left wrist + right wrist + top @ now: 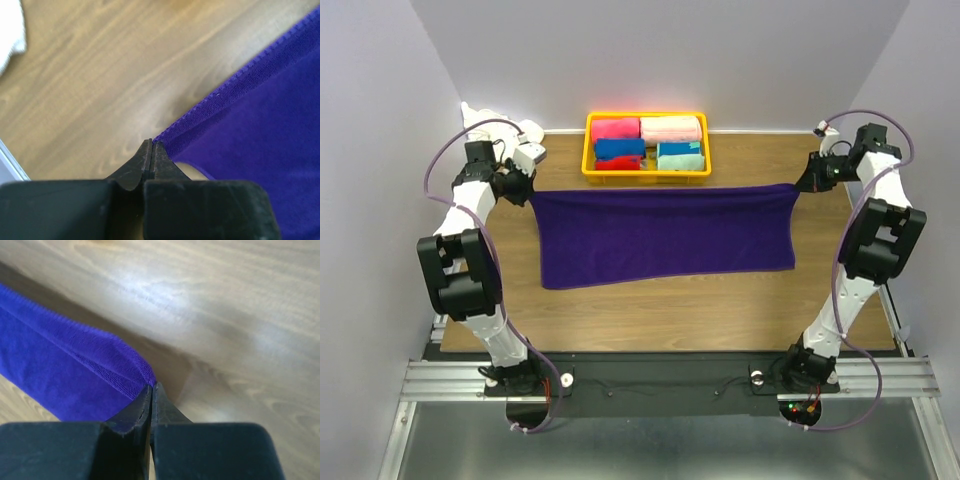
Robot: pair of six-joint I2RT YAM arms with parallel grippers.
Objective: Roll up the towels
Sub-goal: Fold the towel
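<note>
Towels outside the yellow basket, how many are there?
2: the purple towel spread across the middle, the white towel bunched at the far left corner, partly hidden.

purple towel (665, 238) of soft matt terry cloth, table (720, 300) of smooth, faintly shiny wood, basket (587, 148) of yellow plastic.

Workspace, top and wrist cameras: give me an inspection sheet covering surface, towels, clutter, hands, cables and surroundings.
Surface: wooden table, nothing spilled seen.
Job's things: purple towel spread flat, unrolled, far corners held; white towel bunched far left, unrolled.
Clutter: yellow basket behind the purple towel, holding rolled towels, pink, red, blue, teal.
Hands: left hand shut on purple towel's far left corner; right hand shut on its far right corner.
Cables: lilac cables looped along both arms, off the cloth.
Surroundings: pale walls; metal rail at near edge.
</note>
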